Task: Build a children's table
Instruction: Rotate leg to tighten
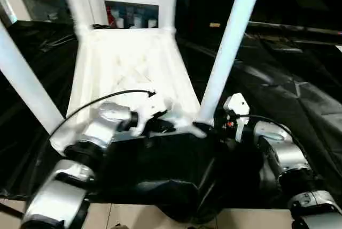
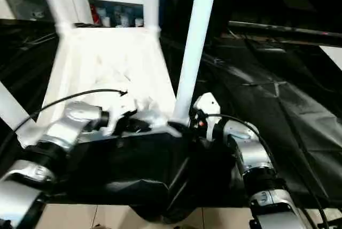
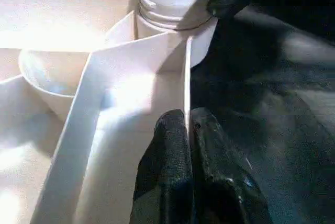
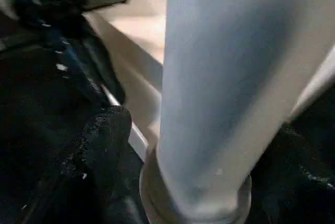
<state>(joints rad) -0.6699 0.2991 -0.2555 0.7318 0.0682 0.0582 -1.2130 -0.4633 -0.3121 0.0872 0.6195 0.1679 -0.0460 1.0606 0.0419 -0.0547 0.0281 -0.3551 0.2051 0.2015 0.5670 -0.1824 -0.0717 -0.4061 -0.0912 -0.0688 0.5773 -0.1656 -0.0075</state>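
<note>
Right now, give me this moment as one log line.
white plastic tabletop: upside down, four white tube legs up | left gripper: shut on tabletop rim | right gripper: at near-right leg base

Light falls from above and glares hard off the white tabletop (image 1: 128, 68), washing out its ribs. The black drape (image 1: 288, 84) stays dim, with pale sheen along its folds. Both head views are smeared by motion blur. In the right wrist view the near leg (image 4: 230, 88) looms soft and bluish, out of focus.
</note>
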